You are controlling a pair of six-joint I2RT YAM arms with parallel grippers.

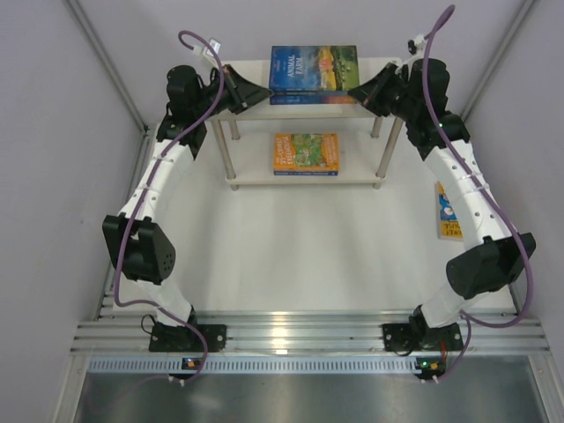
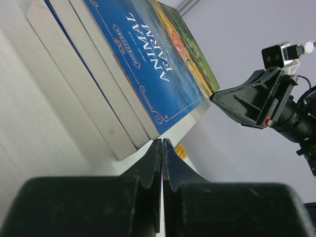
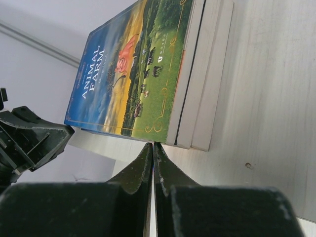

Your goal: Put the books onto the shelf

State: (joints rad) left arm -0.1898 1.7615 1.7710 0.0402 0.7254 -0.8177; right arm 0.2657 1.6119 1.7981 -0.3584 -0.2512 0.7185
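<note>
Blue-topped books [image 1: 314, 70] stacked on top board of shelf [image 1: 357, 166], upper centre; orange book [image 1: 306, 152] on lower board, stray book [image 1: 447, 211] on tabletop [image 1: 291, 256] at right edge. Left pincer [image 1: 264, 92] and right pincer [image 1: 354, 92] pressed together, empty, flanking stack. Probably best: push inward evenly, low, squaring without tipping.

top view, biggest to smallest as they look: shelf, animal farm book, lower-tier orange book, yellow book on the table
1. shelf
2. Animal Farm book, higher so nearer the camera
3. orange book
4. yellow book, partly hidden
</note>
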